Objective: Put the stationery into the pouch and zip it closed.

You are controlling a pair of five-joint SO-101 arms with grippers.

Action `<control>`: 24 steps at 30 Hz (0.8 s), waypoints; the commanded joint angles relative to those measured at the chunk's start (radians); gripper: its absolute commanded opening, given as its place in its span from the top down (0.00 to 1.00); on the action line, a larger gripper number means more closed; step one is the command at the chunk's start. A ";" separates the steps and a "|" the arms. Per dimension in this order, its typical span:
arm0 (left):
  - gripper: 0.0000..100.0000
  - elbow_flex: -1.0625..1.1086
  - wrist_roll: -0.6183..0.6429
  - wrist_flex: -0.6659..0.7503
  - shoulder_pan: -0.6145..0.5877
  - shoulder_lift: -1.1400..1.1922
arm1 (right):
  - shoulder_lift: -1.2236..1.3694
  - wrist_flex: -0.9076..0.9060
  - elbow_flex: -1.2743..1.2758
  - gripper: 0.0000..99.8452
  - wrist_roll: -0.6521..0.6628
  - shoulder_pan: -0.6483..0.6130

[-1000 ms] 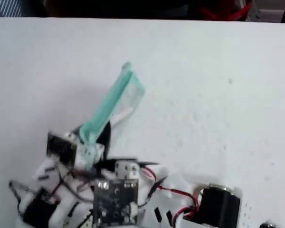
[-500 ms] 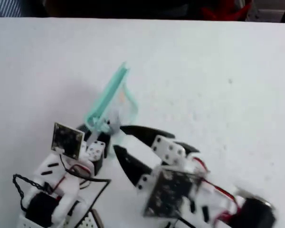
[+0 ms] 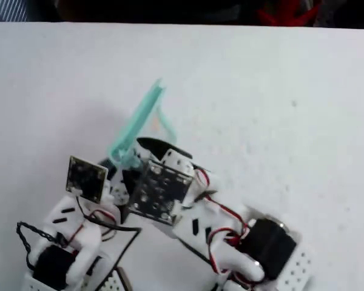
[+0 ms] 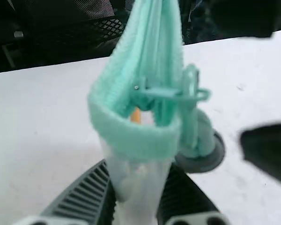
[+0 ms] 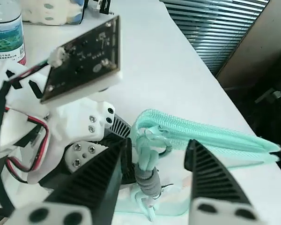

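Pouch (image 3: 139, 121) is sitting on the big white table (image 3: 279, 91), a bit left of centre in the high view. Its teal zipper band is running diagonally from the two grippers toward the upper middle of the frame. Both arms are crowding into the lower left of that view, with the right one coming in from the lower right and overlapping the left one.

The left gripper (image 4: 138, 187) is pinching the clear body of the pouch (image 4: 140, 117) between its jaws, right below the zipper band, so those jaws are pressed onto the plastic. In the high view it (image 3: 124, 163) is sitting at the near end of the teal strip.

The right gripper (image 5: 159, 145) is hanging with its jaws spread wide, one on each side of the zipper pull (image 5: 152, 140), not touching it as far as the pictures are showing. The zip on the pouch (image 5: 201, 136) is gaping at this end and looking closed further along.

A grey cord stopper (image 5: 147, 180) is dangling off the pull. Something orange (image 4: 136, 115) is peeking out inside the mouth, too hidden to tell what it is.
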State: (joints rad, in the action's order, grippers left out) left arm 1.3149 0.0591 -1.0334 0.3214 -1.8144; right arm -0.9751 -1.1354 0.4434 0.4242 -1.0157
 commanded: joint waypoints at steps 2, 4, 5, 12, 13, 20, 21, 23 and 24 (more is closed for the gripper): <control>0.98 -0.014 -0.006 0.021 -0.010 -0.010 | 0.022 0.022 -0.012 0.79 0.003 0.007; 0.98 -0.015 -0.006 0.023 -0.031 -0.010 | 0.041 0.022 -0.012 0.79 0.028 0.004; 0.98 -0.015 -0.006 0.023 -0.033 -0.010 | 0.054 0.022 -0.012 0.79 0.037 0.004; 0.98 -0.015 -0.006 0.025 -0.033 -0.010 | 0.105 0.022 -0.055 0.85 0.051 0.001; 0.98 -0.015 -0.006 0.025 -0.033 -0.010 | 0.107 0.022 -0.072 0.87 0.052 0.001; 0.98 -0.015 -0.005 0.023 -0.033 -0.010 | 0.139 0.022 -0.087 0.92 0.109 0.001; 0.98 -0.015 -0.005 0.023 -0.031 -0.010 | 0.157 0.022 -0.089 0.94 0.109 0.001; 0.98 -0.015 -0.005 0.023 -0.031 -0.010 | 0.188 0.022 -0.092 0.98 0.109 0.001; 0.98 -0.015 -0.005 0.023 -0.031 -0.010 | 0.197 0.022 -0.094 0.98 0.106 0.001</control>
State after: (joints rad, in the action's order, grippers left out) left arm 1.3149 0.0637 -1.0334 0.2923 -1.8144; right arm -0.8170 -1.1247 0.3775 0.5224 -1.0065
